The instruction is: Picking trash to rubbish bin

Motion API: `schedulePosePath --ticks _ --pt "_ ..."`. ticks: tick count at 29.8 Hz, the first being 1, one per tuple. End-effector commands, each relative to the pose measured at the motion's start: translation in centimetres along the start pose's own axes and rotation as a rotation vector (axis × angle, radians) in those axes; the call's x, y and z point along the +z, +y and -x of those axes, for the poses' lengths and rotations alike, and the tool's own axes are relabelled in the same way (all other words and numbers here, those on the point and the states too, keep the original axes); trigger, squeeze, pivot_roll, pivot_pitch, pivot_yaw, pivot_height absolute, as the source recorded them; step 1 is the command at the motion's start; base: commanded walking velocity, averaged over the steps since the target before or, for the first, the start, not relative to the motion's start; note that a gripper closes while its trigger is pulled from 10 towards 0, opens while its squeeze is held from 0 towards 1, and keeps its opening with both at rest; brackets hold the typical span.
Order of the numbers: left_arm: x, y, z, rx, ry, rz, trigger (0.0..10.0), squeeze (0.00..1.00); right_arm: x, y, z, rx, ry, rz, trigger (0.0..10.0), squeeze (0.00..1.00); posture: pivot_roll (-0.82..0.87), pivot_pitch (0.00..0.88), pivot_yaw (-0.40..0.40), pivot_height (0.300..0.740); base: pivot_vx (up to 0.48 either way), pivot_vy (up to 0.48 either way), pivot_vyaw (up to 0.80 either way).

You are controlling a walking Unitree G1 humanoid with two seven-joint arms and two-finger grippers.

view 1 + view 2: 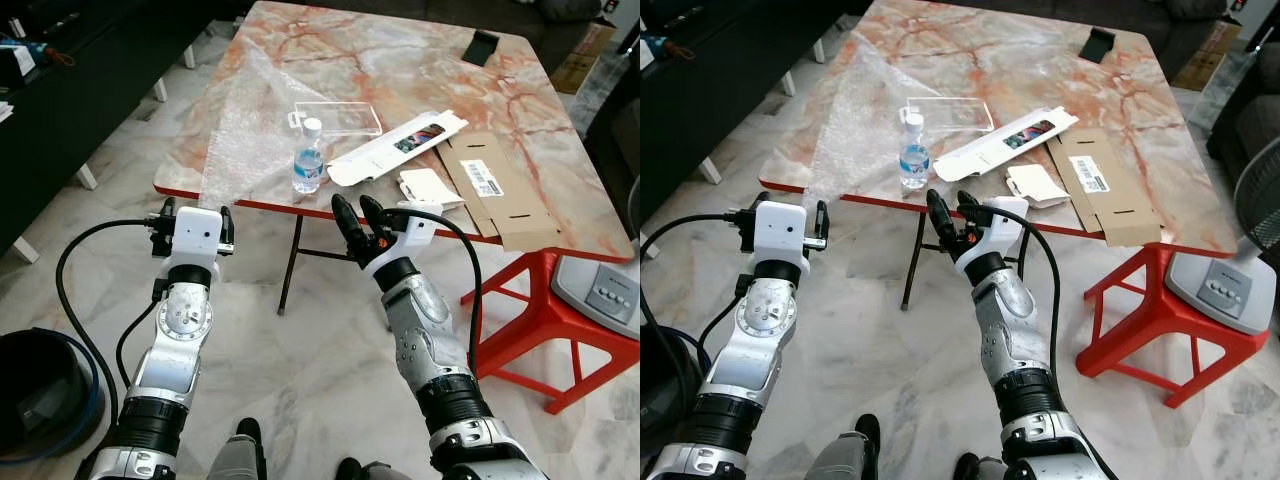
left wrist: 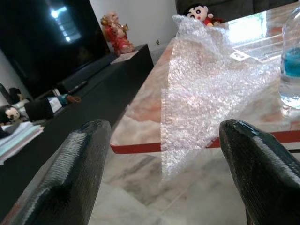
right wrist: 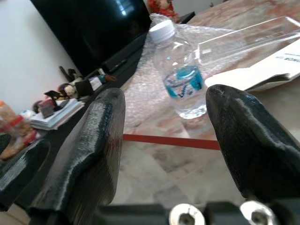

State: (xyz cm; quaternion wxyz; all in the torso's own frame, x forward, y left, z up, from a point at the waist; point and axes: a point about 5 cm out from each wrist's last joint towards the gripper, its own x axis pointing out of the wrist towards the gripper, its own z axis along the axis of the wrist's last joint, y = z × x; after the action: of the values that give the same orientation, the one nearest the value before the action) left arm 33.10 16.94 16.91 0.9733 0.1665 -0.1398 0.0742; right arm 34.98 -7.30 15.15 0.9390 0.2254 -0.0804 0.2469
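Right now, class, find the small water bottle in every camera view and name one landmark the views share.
Left eye view: water bottle near the table's front edge.
Right eye view: left of centre, by the front edge.
Left wrist view: far right edge, partly cut off.
Right wrist view: centre, beyond the fingers.
Shared landmark: bubble wrap beside it.

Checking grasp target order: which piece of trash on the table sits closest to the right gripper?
The small water bottle, standing upright near the table's front edge, just ahead of the right gripper. The white carton sleeve, brown cardboard and clear plastic tray lie farther back or aside.
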Motion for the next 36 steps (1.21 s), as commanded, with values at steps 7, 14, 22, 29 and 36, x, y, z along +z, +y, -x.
schedulePosePath --ticks 7,14,22,29,36 --pt "0.9 0.0 -0.1 -0.005 -0.03 0.001 10.0 0.0 0.3 0.3 -0.2 0.006 -0.017 -0.018 10.0 0.0 0.05 0.198 -0.1 0.74 0.48 0.0 -0.28" --pt "1.1 0.0 -0.1 -0.001 -0.034 0.003 10.0 0.0 0.4 0.4 -0.2 0.013 -0.021 -0.008 10.0 0.0 0.05 0.198 -0.101 0.74 0.48 0.0 -0.07" --pt "1.5 0.1 -0.1 0.011 -0.048 0.001 10.0 0.0 0.5 0.7 -0.1 0.031 -0.02 0.034 10.0 0.0 0.05 0.198 -0.106 0.74 0.48 0.0 0.22" --pt "1.8 0.1 -0.1 0.009 -0.058 0.003 10.0 0.0 0.4 0.5 -0.1 0.019 -0.015 0.003 10.0 0.0 0.05 0.198 -0.105 0.74 0.351 0.0 0.43" --pt "2.1 0.2 -0.2 0.014 -0.067 0.002 10.0 0.0 0.3 0.5 -0.1 0.019 -0.011 0.01 10.0 0.0 0.05 0.2 -0.105 0.74 0.326 0.0 0.0"
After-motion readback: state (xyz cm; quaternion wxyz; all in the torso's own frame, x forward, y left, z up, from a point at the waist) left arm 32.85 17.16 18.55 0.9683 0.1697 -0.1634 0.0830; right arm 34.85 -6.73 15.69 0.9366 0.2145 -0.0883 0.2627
